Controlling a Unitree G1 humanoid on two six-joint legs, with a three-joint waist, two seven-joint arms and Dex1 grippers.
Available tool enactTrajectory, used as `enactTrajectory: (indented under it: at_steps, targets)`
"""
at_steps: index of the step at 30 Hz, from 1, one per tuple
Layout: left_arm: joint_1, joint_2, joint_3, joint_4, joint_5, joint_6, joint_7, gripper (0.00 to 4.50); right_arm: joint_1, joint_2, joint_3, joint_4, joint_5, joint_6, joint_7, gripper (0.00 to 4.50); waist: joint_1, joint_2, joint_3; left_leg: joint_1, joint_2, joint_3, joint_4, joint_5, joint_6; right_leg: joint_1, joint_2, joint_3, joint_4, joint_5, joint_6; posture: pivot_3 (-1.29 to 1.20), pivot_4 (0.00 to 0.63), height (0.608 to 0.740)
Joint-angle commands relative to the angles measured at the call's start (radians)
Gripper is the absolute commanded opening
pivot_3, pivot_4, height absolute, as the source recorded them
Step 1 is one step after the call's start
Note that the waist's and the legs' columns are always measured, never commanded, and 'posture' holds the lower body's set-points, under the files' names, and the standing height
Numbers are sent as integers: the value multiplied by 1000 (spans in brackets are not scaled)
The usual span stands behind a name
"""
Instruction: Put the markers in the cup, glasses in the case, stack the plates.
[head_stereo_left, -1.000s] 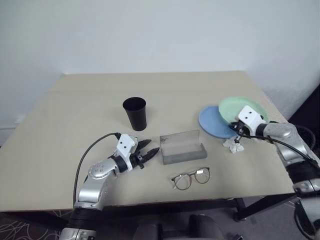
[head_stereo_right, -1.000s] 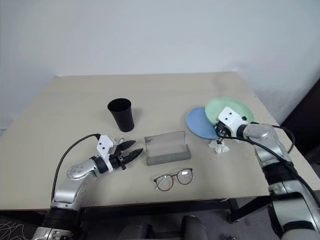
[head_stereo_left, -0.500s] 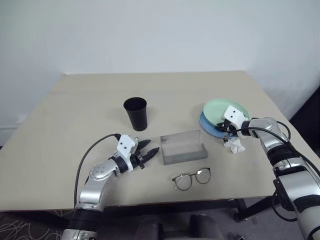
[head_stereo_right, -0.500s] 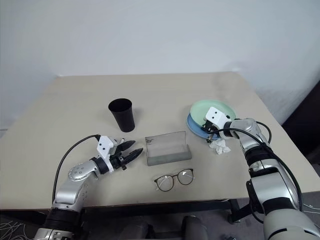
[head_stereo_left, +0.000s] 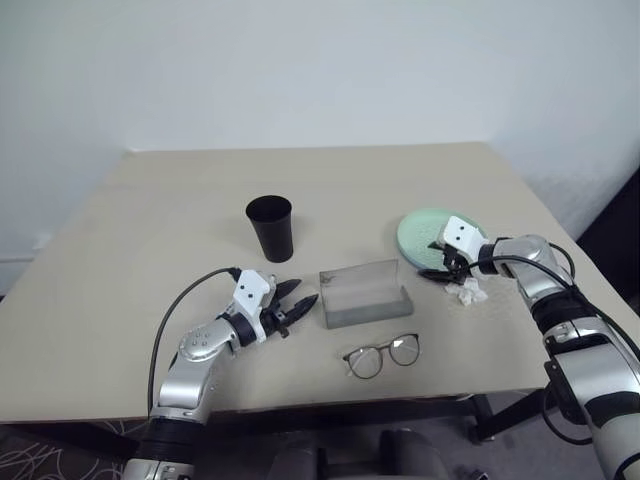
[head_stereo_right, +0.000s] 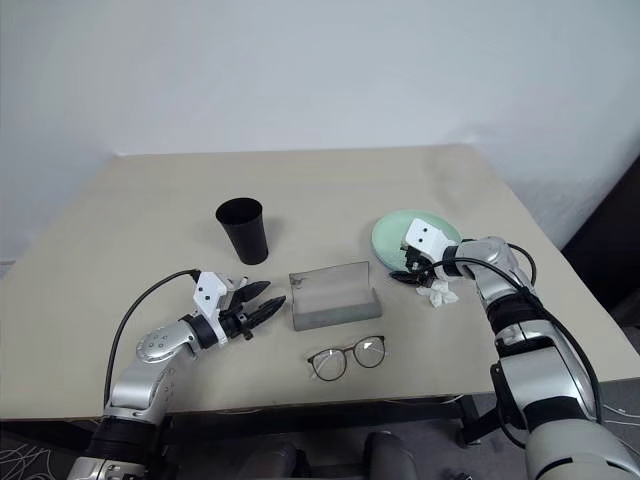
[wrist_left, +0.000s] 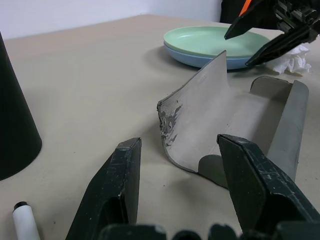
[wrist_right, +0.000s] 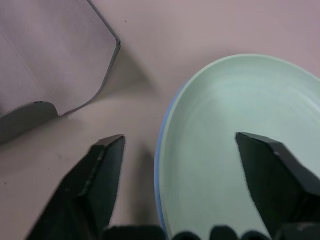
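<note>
The mint green plate lies stacked on the light blue plate, right of the case. My right gripper is open at their near rim, its fingers spread to either side of the edge and gripping nothing. The grey case stands open mid-table, with the glasses lying in front of it. Behind and to the left is the black cup. My left gripper hovers open and empty just left of the case. One marker lies on the table near the cup's base.
A crumpled white tissue lies on the table just in front of the plates, under my right wrist. The table's right edge runs to the right of the plates.
My right gripper slid the green plate leftward until it sat on the blue plate, then opened and let it go. The left arm stayed still.
</note>
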Motion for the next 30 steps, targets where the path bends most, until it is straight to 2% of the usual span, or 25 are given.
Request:
enactTrajectory:
  at_steps: [1,8,18,30]
  targets:
    - [-17,2,5,-34,1,-20,-2,2517,-10,-44,-56,-110,37,33,23,3734,0,0,0,0,0,0,0,0,0,0,0,0,0,0,0,0,0,740]
    - [-16,4,6,-35,-1,-20,-5,2517,125,-169,-80,-366,81,258,156,3734,3,0,0,0,-1,-1,0,0,0,1,-1,0,-1,0,0,0,0,740]
    - [-25,9,9,-23,-4,-25,-18,2517,291,-240,-138,-625,142,586,133,3734,1,0,0,0,0,0,6,0,1,2,-1,1,1,0,0,0,0,740]
    - [-40,-6,-3,-9,4,-29,-22,2517,270,-193,-97,-530,88,616,-5,3734,2,0,0,-1,-1,-1,7,0,1,2,0,1,1,0,0,0,0,740]
